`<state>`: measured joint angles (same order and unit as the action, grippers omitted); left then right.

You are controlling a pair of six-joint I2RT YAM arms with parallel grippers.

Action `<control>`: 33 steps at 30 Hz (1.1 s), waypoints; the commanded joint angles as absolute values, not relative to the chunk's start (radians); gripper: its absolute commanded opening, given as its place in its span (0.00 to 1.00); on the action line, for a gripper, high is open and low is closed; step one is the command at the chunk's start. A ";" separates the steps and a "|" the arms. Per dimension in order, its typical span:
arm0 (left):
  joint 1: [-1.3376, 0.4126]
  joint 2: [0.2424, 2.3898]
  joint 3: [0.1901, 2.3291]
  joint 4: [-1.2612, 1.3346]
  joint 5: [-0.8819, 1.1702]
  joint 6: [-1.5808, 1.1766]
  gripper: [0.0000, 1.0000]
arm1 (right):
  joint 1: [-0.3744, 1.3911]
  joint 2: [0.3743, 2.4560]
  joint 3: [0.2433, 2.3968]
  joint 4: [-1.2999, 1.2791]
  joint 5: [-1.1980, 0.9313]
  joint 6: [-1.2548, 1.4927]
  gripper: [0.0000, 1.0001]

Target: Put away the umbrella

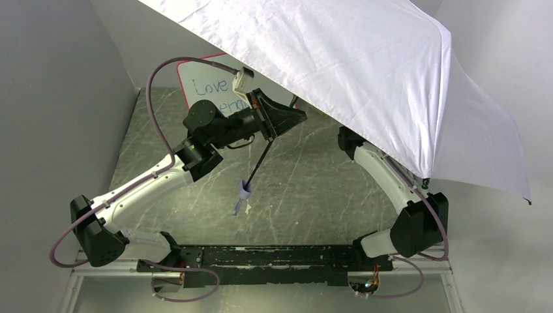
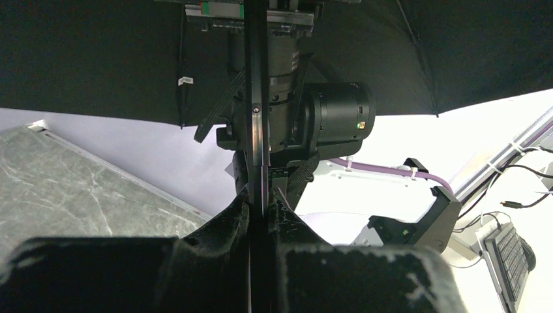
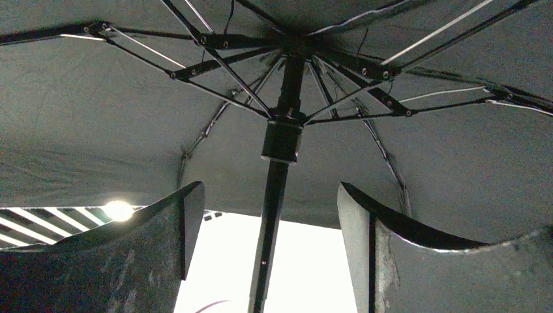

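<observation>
The umbrella (image 1: 365, 72) is open, and its pale canopy fills the upper right of the top view. Its thin black shaft (image 1: 259, 160) slants down to the small lavender handle (image 1: 244, 191), held above the table. My left gripper (image 1: 269, 130) is shut on the shaft, which runs between the closed jaws in the left wrist view (image 2: 259, 215). My right gripper (image 3: 269, 195) is open under the canopy. The shaft (image 3: 274, 215) passes between its fingers without touching them, below the runner (image 3: 282, 140). In the top view the canopy hides the right gripper.
A red-framed whiteboard (image 1: 209, 88) with writing leans at the back, partly behind the left arm. The grey marbled table (image 1: 306, 189) is walled on the left. The right arm (image 1: 385, 176) reaches up under the canopy. A keyboard (image 2: 512, 251) lies off the table.
</observation>
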<state>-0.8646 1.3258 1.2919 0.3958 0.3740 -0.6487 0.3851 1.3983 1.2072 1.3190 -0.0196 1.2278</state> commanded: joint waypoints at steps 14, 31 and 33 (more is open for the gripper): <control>-0.865 1.302 1.299 0.520 0.404 -0.664 0.05 | 0.394 1.455 1.353 1.271 0.054 1.199 0.76; -0.865 1.302 1.289 0.512 0.413 -0.663 0.05 | 0.395 1.488 1.426 1.220 0.069 1.208 0.67; -0.865 1.304 1.289 0.512 0.415 -0.663 0.05 | 0.395 1.490 1.428 1.214 0.070 1.210 0.67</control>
